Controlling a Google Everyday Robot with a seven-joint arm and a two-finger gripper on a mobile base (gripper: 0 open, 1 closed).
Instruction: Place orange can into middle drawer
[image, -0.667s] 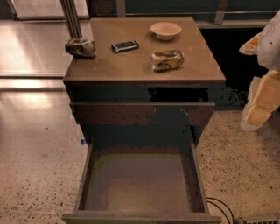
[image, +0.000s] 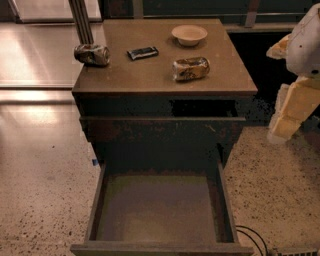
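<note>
**Drawer open and bare; orange can on cabinet top**

The middle drawer (image: 96, 200) stands pulled out nearest the camera. Its floor is bare and its front rim is partly cut off by the frame's lower edge. A dark cable (image: 252, 236) curls on the speckled floor (image: 40, 190) at its right corner.

Above it, a reddish-brown drawer front (image: 160, 131) sits slightly out, and the gap behind it is too dark to read.

On the cabinet top (image: 150, 75), the orange can (image: 191, 68) lies on its side, right of centre. Farther back are a dark wrapped bar (image: 142, 52), a dented grey can (image: 92, 54) at the left edge, and a shallow bowl (image: 189, 34).

The gripper (image: 292, 112) hangs to the right of the cabinet, well apart from the can. It is cut off by the frame edge, and it is fully open.
</note>
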